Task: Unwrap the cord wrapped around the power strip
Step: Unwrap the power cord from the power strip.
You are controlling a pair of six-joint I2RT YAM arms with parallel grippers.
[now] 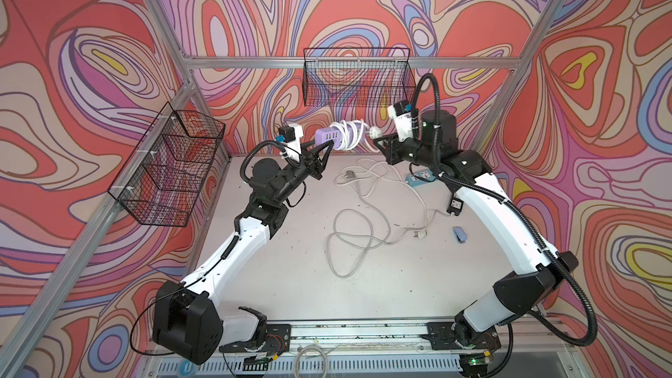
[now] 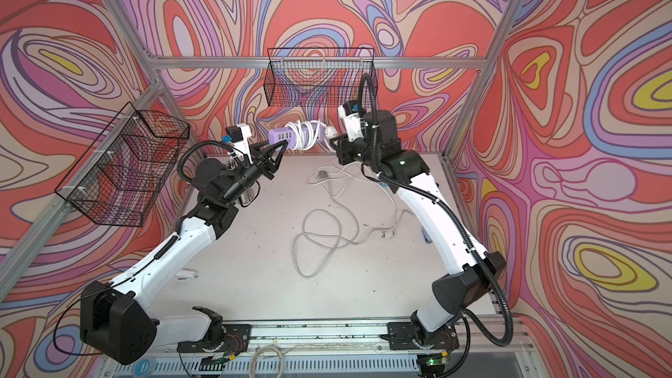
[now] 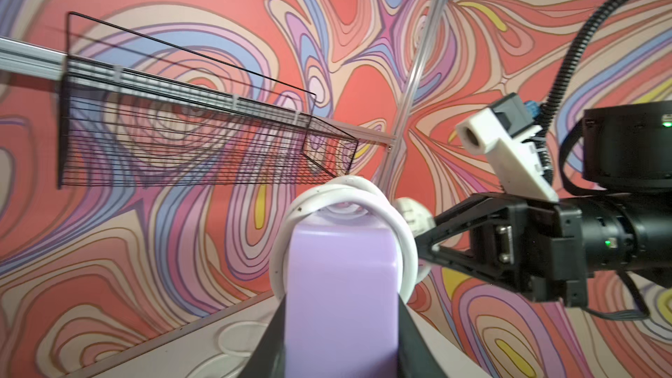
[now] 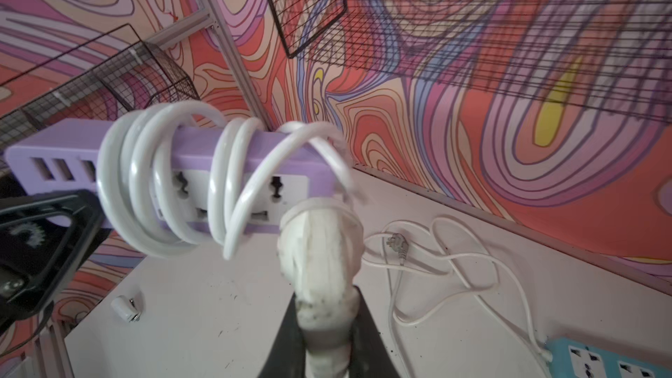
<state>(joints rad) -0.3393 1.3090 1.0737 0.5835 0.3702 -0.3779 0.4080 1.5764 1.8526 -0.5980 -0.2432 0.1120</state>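
Note:
A lilac power strip point(image 1: 329, 137) point(image 2: 282, 135) point(image 4: 254, 172) hangs in the air near the back wall, with a white cord point(image 1: 349, 132) point(image 2: 303, 134) point(image 4: 145, 183) coiled round it in several loops. My left gripper point(image 1: 331, 145) point(image 2: 285, 144) is shut on the strip's USB end point(image 3: 340, 300). At the other end my right gripper point(image 1: 378, 138) point(image 2: 336, 138) is shut on the cord's white plug point(image 1: 373, 132) point(image 4: 323, 274). One loop point(image 4: 291, 154) hangs loose near the plug.
On the table lie a grey cord point(image 1: 349, 245), a white cord point(image 1: 378, 176) with a plug, a blue power strip point(image 1: 422, 177) point(image 4: 611, 360) and a small blue object point(image 1: 459, 234). Wire baskets hang on the back wall point(image 1: 358, 78) and the left wall point(image 1: 171, 165).

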